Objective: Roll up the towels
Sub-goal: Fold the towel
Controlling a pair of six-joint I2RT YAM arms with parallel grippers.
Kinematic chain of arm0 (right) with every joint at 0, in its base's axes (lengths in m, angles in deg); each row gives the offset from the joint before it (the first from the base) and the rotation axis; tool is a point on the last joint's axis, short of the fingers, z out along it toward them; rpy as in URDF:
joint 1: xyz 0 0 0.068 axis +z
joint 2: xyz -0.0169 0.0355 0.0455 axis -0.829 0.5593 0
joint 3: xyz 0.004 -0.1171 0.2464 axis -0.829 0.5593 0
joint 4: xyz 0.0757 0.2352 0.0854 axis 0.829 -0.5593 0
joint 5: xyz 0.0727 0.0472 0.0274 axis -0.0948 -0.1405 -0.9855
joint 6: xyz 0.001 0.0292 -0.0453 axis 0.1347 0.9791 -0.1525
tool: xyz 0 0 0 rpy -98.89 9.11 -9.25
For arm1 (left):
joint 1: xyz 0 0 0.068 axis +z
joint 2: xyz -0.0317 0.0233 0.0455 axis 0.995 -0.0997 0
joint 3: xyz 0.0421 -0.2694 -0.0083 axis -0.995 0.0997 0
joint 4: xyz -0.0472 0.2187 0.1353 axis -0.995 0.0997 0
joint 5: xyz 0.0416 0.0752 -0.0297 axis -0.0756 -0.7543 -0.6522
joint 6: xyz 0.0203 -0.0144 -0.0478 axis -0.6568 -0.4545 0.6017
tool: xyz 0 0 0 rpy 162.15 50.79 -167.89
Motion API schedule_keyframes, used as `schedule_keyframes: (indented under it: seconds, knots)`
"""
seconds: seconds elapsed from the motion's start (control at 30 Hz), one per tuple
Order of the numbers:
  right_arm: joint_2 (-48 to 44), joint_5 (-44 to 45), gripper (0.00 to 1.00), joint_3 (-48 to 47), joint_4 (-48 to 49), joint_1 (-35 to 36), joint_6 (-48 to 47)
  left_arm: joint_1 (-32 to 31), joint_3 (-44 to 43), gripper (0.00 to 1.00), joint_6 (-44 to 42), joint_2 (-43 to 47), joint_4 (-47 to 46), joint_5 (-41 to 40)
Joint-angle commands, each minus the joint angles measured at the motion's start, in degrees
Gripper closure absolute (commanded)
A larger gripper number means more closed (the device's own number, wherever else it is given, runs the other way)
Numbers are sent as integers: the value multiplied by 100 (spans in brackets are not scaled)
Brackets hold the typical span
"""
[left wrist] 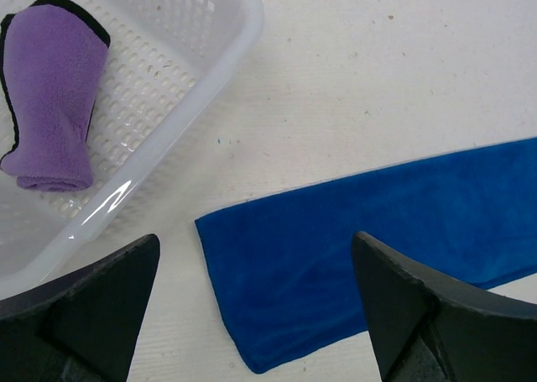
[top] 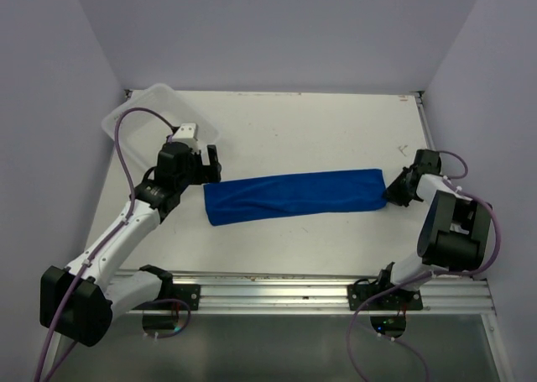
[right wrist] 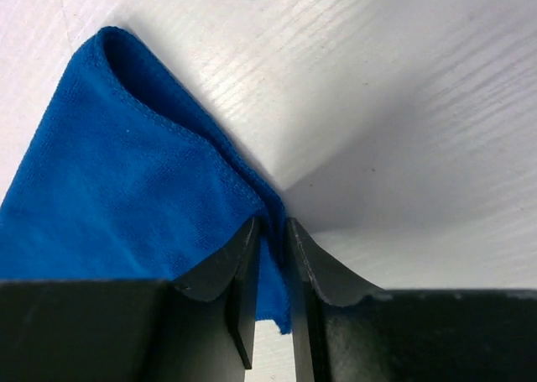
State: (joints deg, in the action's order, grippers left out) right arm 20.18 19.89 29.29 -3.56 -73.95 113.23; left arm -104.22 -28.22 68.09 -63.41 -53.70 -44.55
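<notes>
R hand [right wrist: 270, 227] is clamped on the right end of the blue towel [top: 294, 196]; L hand [left wrist: 253, 241] hangs spread wide, empty, above its left end. Towel's a long flat strip on desk [top: 294, 122], not yet rolled. In basket [left wrist: 210, 71], the purple towel [left wrist: 50, 96] sits rolled, so approx half done.

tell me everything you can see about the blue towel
The blue towel is a royal blue, soft fleecy cloth with a stitched hem, laid out as a long narrow strip. It lies flat on the white table, running left to right, not yet rolled. Its right end is lifted in a small curl, pinched by the right gripper. Nothing else touches it.
</notes>
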Motion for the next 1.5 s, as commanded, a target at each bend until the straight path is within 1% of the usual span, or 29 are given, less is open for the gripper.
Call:
schedule_keyframes:
  seconds: [0.0, 0.07, 0.13, 0.17, 0.23, 0.37, 0.4, 0.6, 0.63, 0.7, 0.73, 0.77, 0.87, 1.0, 1.1, 1.3, 1.4, 1.47]
  knots:
    - [264, -265, 78, 78, 107, -6, -100, -10, 10, 0, -147, -53, -154, -99]
    - [211, -292, 81, 96, 72, 3, -127, -9, 1, 0, -156, -53, -154, -117]
    - [123, -257, 88, 78, -42, -6, -162, -9, 1, 0, -165, -36, -154, -108]
    - [88, -240, 95, 69, -138, -6, -162, -9, 1, 0, -165, -27, -154, -108]
    - [-17, -161, 100, -1, -252, 3, -171, -9, 1, 0, -165, -18, -136, -117]
    - [-307, 295, 100, -317, -744, -6, -162, -9, 10, 0, -165, 17, -145, -117]
    - [-369, 419, 100, -405, -998, -15, -205, -9, 10, 0, -165, 26, -136, -100]
    - [-1107, 1008, 100, -1134, -1668, -164, -294, -9, 28, 0, -174, 70, -145, -91]
    - [-1203, 1000, 100, -1239, -1677, -164, -268, -9, 28, 0, -165, 70, -145, -82]
    - [-1397, 658, 100, -1293, -1581, -164, -267, -9, 19, 1, -165, 78, -145, -82]
    - [-1441, 622, 100, -1284, -1537, -164, -285, -9, 28, 0, -165, 78, -145, -73]
    - [-1528, 291, 100, -1250, -1423, -164, -285, -9, 28, 1, -165, 87, -145, -56]
    - [-1582, 25, 100, -1161, -1361, -121, -337, -9, 28, 0, -165, 113, -145, -47]
    - [-1600, -230, 100, -1187, -1291, 291, -478, -9, 28, 0, -165, 131, -154, -12]
    - [-1547, -73, 100, -1407, -1430, 1133, -583, -9, 28, 0, -165, 122, -163, 15]
    - [-1126, -90, 100, -1987, -1641, 2198, -505, -9, 19, 0, -182, 131, -154, 24]
    - [-836, -46, 100, -2356, -1738, 3005, -566, -9, 10, 0, -182, 149, -145, -38]
    - [-573, -46, 100, -2672, -1782, 3332, -662, -9, 19, 0, -182, 158, -145, -47]
